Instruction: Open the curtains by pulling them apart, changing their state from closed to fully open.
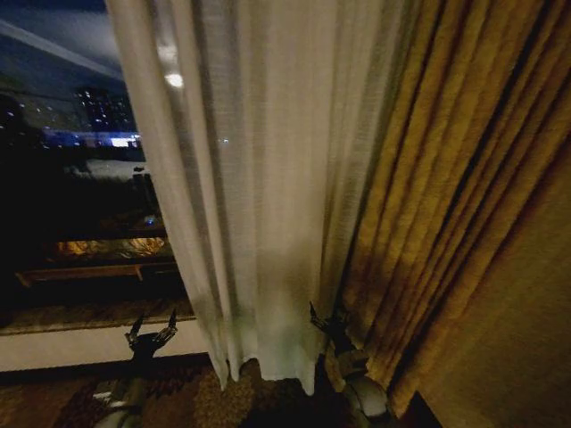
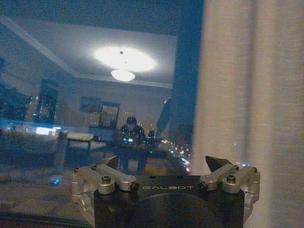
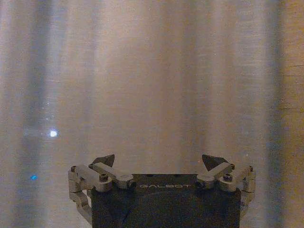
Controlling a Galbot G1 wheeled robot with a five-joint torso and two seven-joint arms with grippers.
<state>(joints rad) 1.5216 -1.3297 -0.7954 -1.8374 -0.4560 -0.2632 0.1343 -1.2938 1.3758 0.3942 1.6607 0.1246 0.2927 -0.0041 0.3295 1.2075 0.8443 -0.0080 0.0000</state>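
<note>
The sheer cream curtain (image 1: 268, 196) hangs gathered beside the golden drape (image 1: 455, 205), baring the dark window (image 1: 71, 178). Left gripper (image 1: 152, 328) and right gripper (image 1: 326, 316) both stand spread, holding nothing.

Both arms reach up from low in the head view. The left hand (image 1: 152, 326) points upward with its fingers spread apart, holding nothing. The right hand (image 1: 326, 319) is raised to about the same height, fingers likewise spread wide and empty.
</note>
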